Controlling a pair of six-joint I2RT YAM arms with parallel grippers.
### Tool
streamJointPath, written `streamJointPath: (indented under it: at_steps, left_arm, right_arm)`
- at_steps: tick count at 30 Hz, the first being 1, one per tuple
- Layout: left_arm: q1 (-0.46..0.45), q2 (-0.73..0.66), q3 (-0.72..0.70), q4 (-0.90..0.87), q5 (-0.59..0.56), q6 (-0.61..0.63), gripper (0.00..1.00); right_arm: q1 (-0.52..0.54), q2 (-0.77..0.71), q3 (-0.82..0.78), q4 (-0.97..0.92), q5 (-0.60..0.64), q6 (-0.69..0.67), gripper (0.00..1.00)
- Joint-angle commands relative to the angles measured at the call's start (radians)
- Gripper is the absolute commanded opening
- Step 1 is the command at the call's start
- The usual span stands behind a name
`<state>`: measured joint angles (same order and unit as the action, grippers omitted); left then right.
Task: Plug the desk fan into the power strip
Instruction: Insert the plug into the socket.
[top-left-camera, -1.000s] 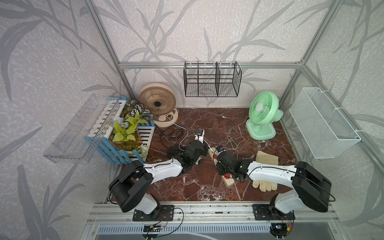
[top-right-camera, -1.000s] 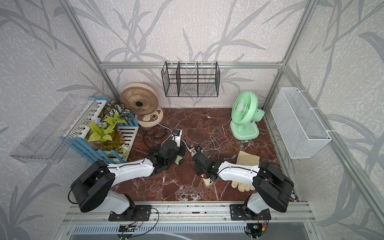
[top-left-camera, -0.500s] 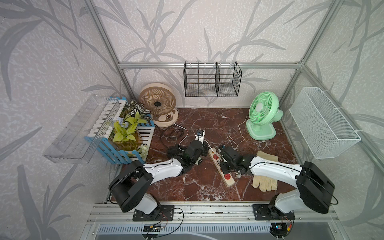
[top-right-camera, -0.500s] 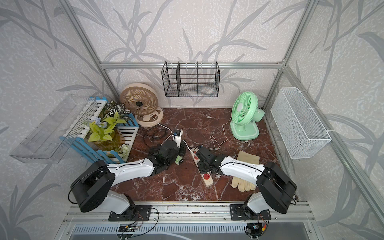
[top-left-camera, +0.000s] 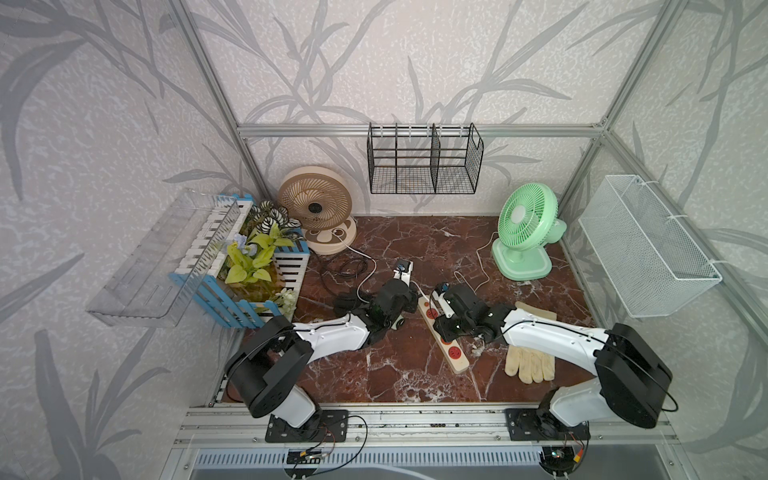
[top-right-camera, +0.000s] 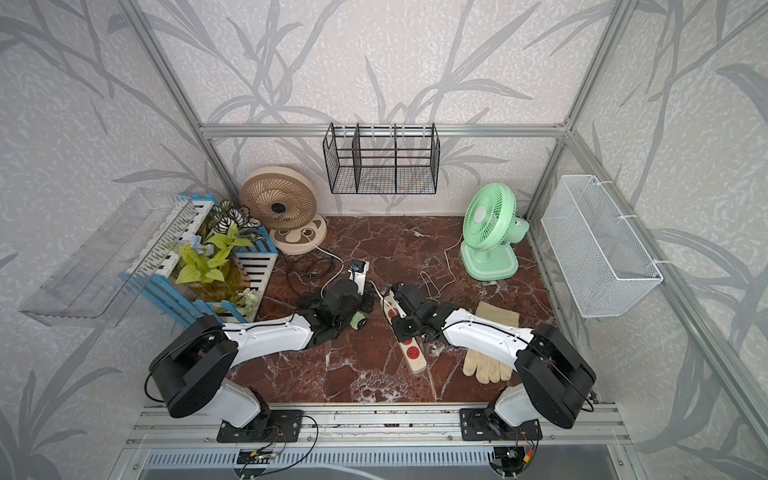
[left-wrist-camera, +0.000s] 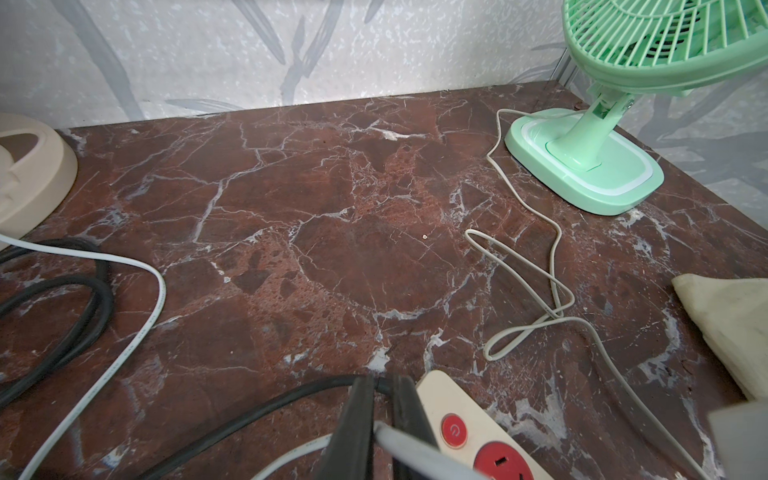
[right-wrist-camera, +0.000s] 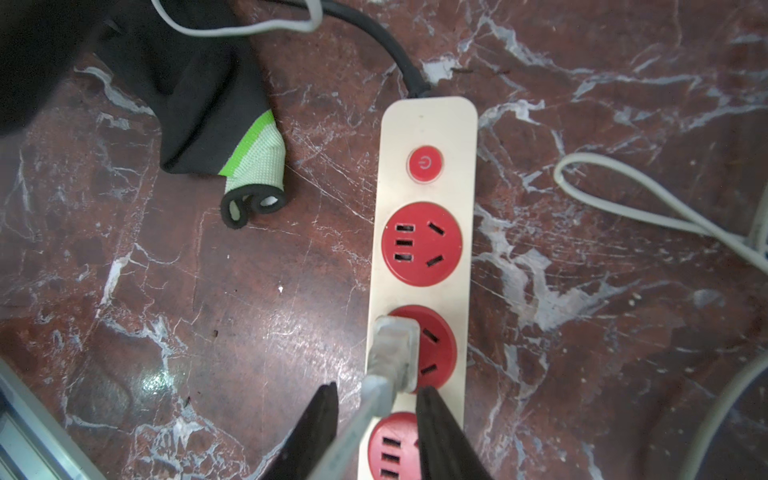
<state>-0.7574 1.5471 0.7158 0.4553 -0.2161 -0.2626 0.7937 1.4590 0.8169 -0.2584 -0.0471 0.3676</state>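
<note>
My left gripper (left-wrist-camera: 381, 380), reaching toward two o'clock, is clamped on a white cable (left-wrist-camera: 415, 451); my right gripper (right-wrist-camera: 376, 388), toward ten, stands parted.

The cream power strip (right-wrist-camera: 428, 124) lies flat — a grey plug (right-wrist-camera: 395, 345) stands in its second red socket (right-wrist-camera: 438, 349) from the button (right-wrist-camera: 424, 163).

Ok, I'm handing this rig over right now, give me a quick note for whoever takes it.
Right end effector: open, jaws straddling the rear of the plug.
Left end effector: shut on a white cable at the power strip's button end.
Green fan upright at the back, fan cord trailing toward the strip.
Done: plug sits in the second socket from the button; depth unclear.
To do: confirm seating, release, withdraw both arms.
</note>
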Motion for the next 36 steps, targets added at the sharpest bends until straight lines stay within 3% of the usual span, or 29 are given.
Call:
streamJointPath:
  at_steps: [1, 9, 13, 19, 27, 36]
  left_arm:
    - [0.0, 0.014, 0.032, -0.012, 0.01, 0.0, 0.14]
    - [0.001, 0.017, 0.036, -0.017, 0.012, 0.0, 0.14]
    - [0.001, 0.012, 0.035, -0.018, 0.015, 0.0, 0.14]
    - [0.0, 0.013, 0.039, -0.022, 0.012, 0.0, 0.14]
    - [0.001, 0.011, 0.039, -0.026, 0.007, 0.002, 0.15]
    - [0.001, 0.01, 0.043, -0.033, 0.022, -0.003, 0.17]
  right_arm:
    - [-0.002, 0.031, 0.032, 0.011, 0.004, -0.019, 0.33]
    - [-0.001, 0.111, 0.065, 0.011, 0.026, -0.03, 0.18]
    - [0.02, 0.136, 0.071, -0.021, 0.078, -0.036, 0.0]
    - [0.077, 0.215, 0.06, -0.112, 0.215, -0.02, 0.0]
    - [0.069, 0.322, -0.047, -0.026, 0.159, 0.074, 0.0]
    - [0.057, 0.19, 0.002, -0.059, 0.16, 0.057, 0.01]
